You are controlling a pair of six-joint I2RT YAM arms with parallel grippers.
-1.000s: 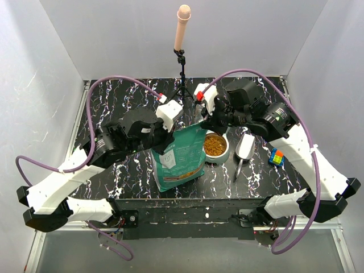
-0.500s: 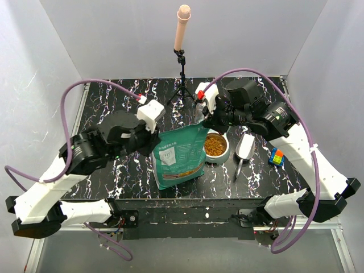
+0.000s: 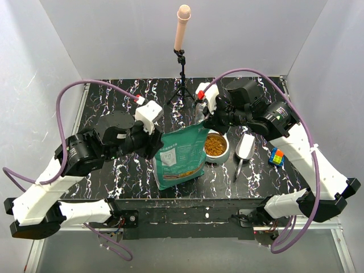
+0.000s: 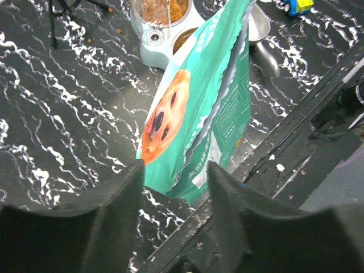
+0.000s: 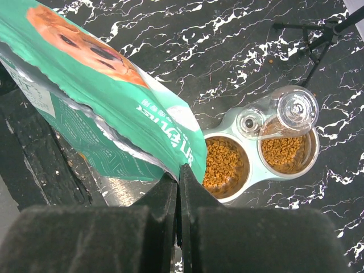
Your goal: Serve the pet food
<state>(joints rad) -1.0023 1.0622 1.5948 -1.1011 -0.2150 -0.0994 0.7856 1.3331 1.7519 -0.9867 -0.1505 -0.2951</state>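
Observation:
The teal-green bag [image 3: 181, 157] stands upright near the table's front edge, its top leaning toward the feeder. My right gripper [image 3: 205, 123] is shut on the bag's top corner [image 5: 187, 152], with the fingers [image 5: 166, 196] pinched flat together. The pet food [image 5: 223, 165] fills the near bowl of a pale double feeder [image 3: 216, 147], and more kibble [image 5: 283, 150] lies in the far bowl under a clear dome. My left gripper [image 4: 175, 177] stands open just left of the bag [image 4: 199, 108], with the bag's edge still between its fingers [image 4: 122, 196].
A metal scoop [image 3: 244, 149] lies right of the feeder. A colourful toy block [image 3: 276, 156] sits further right. A black tripod [image 3: 182, 79] holding a pale cylinder stands at the back centre. The table's front edge [image 4: 284, 136] runs close in front of the bag.
My left gripper has let go of the bag, opened, and drawn back to the left. The bag stays upright, held by the right gripper, which has not moved.

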